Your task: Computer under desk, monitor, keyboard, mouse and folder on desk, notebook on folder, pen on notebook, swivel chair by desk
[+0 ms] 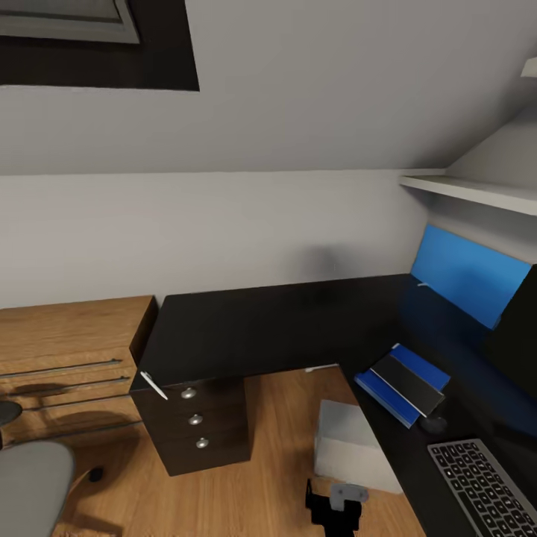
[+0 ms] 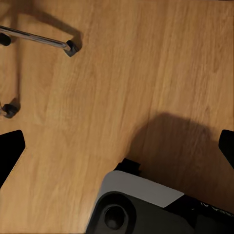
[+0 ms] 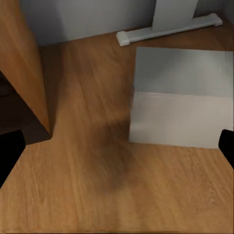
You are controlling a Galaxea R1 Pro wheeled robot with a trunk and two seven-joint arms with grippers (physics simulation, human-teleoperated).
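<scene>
The black L-shaped worktop carried the keyboard, the blue folder with a dark notebook on it, and a pen at its corner. The computer stood on the floor beneath. Both claws' fingertips sat wide apart, empty.

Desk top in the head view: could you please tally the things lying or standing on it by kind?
blue folder: 1
black notebook: 1
mouse: 1
keyboard: 1
monitor: 1
white pen: 1
Total: 6
</scene>
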